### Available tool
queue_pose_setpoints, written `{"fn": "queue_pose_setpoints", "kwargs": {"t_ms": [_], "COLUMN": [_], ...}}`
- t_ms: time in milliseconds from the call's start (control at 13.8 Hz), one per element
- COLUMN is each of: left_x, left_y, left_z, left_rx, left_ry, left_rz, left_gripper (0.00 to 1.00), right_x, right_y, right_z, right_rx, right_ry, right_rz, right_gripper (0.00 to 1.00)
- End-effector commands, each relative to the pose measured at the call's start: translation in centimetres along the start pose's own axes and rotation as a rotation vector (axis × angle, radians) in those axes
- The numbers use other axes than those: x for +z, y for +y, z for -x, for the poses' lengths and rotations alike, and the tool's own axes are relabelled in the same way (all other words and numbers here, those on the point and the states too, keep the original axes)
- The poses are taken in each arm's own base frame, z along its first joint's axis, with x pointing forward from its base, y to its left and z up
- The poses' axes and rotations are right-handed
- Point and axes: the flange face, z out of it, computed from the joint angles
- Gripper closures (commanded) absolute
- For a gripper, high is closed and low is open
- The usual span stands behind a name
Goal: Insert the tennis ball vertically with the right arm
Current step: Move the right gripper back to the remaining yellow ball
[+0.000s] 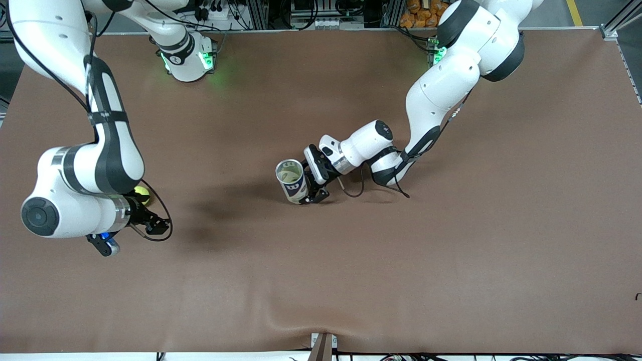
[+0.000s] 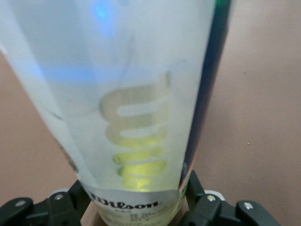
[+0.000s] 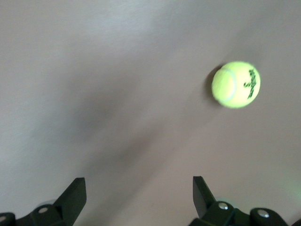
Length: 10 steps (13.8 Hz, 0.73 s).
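left gripper (image 1: pixel 312 196): clamped on clear plastic tennis-ball can (image 1: pixel 292 181) | right gripper (image 3: pixel 136 197): wide, over table (image 1: pixel 451 250) near yellow-green felt tennis ball (image 3: pixel 235 84)

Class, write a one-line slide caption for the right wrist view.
Open right hand hovers above the brown table, with a yellow tennis ball lying apart from its fingers.

Plain brown desk (image 1: pixel 451 250) with a mat-like cover, aluminium framing (image 1: pixel 261 12) and cables along the robots' edge.
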Motion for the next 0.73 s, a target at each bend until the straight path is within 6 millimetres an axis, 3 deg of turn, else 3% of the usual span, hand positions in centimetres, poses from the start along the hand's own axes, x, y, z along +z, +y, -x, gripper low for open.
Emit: {"fn": "queue_pose_setpoints", "kwargs": {"t_ms": [0,363,508,653], "left_x": [-0.3,-0.3,-0.3,-0.3], "left_y": [0.2,0.2,0.1,0.1], "left_z": [-0.1,-0.1,-0.1,0.0], "left_rx": [0.009,0.009,0.009,0.008], "left_ry": [0.01,0.01,0.01,0.009], "left_rz": [0.008,0.008,0.007,0.006], "left_gripper": [0.18,0.18,0.18,0.18], "right_x": [3.1,5.7,6.7,9.0], "right_y": [3.5,8.5,9.2,10.4], "right_z": [-3.2,-6.6,-6.9,-7.4], "right_rx": [-0.041,-0.046,-0.036,-0.021], "right_ry": [-0.012,-0.059,-0.066,-0.06], "right_rz": [0.007,0.022,0.022,0.014], "right_gripper": [0.0,0.0,0.0,0.0]}}
